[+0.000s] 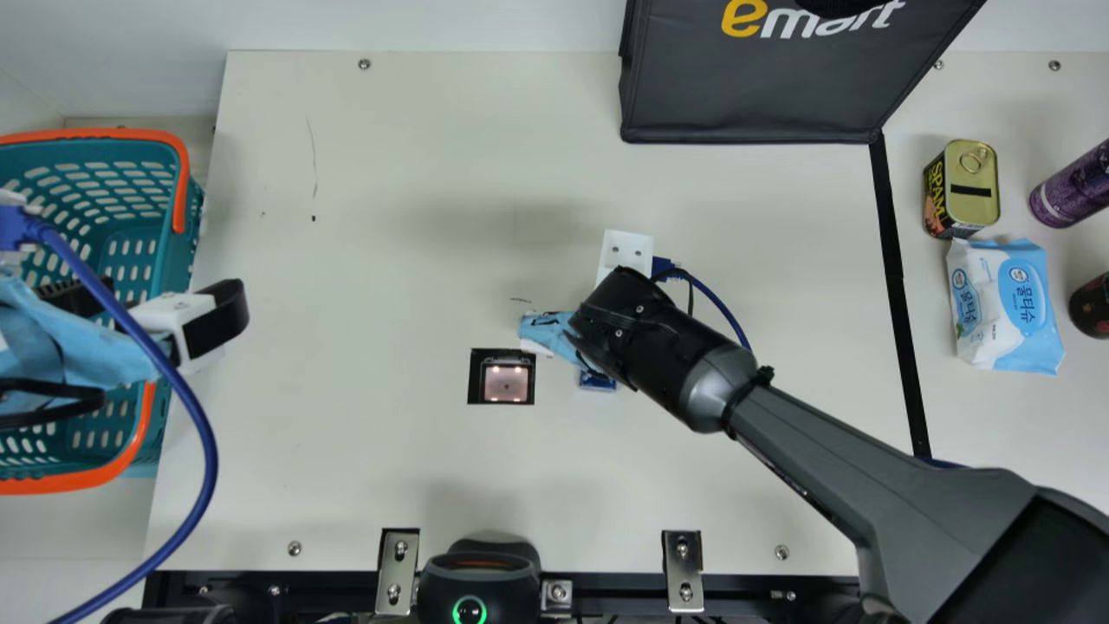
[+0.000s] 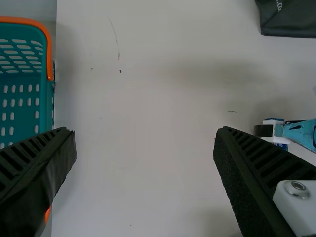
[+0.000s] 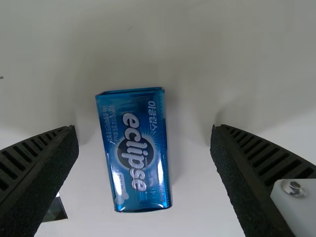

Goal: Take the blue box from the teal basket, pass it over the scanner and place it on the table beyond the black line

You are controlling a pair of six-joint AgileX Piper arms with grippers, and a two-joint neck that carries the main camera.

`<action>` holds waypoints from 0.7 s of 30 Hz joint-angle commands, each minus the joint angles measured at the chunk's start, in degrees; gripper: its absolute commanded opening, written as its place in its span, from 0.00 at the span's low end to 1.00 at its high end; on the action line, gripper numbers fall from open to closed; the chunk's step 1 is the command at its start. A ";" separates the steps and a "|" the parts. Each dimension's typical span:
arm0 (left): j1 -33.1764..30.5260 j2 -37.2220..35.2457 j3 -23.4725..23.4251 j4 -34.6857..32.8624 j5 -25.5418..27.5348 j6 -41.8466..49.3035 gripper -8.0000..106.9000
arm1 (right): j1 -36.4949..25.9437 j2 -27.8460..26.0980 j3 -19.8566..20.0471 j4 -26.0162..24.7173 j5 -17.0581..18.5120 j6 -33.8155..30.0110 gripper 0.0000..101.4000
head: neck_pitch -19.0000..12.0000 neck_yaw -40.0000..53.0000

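- Center of main view, just right of the scanner (image 1: 506, 383): blue box (image 1: 598, 381) on the table, partly hidden under the right arm; out of the basket, on the scanner side of the black line (image 1: 897, 295).
- Right wrist view: box lies flat between the spread fingers of the right gripper (image 1: 548, 330), apart from both; fingers open, nothing grasped. Scanner corner at lower left of that frame.
- Left edge of main view: left gripper (image 1: 152, 302) over the right side of the teal basket (image 1: 178, 269); released, nothing in it. Left wrist view: its fingers wide apart, bare table surface between, basket at left edge.
- Upper right of main view: black bag (image 1: 745, 87) near the top of the black line.
- Right side of main view, beyond line: yellow-topped can (image 1: 972, 186), blue-white wipes pack (image 1: 1005, 303) just below it, purple bottle (image 1: 1074, 186) farther right, dark round item (image 1: 1092, 308) at right edge, cut off.
- Bottom, left of center: black device (image 1: 476, 576) with green ring.
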 commanded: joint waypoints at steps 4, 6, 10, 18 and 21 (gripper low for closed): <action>0.00 0.00 0.00 0.00 0.00 0.00 0.85 | -0.27 0.36 0.07 0.36 -0.68 0.90 0.81 | -1.66 0.00; 0.00 0.00 0.00 0.00 0.00 0.00 0.85 | -0.34 0.47 0.09 0.36 -0.85 1.24 0.67 | -1.66 0.00; 0.00 0.00 0.00 0.00 0.00 0.00 0.85 | -0.41 0.63 0.14 0.13 -0.90 1.69 0.41 | -1.66 0.00; 0.00 0.00 0.00 0.00 0.00 0.00 0.85 | -0.02 0.48 0.20 -0.44 -0.40 2.54 0.00 | -1.66 0.00; 0.00 0.00 0.00 0.00 0.00 0.00 0.85 | 0.03 0.20 -0.10 -0.74 0.10 2.59 0.00 | -1.66 0.00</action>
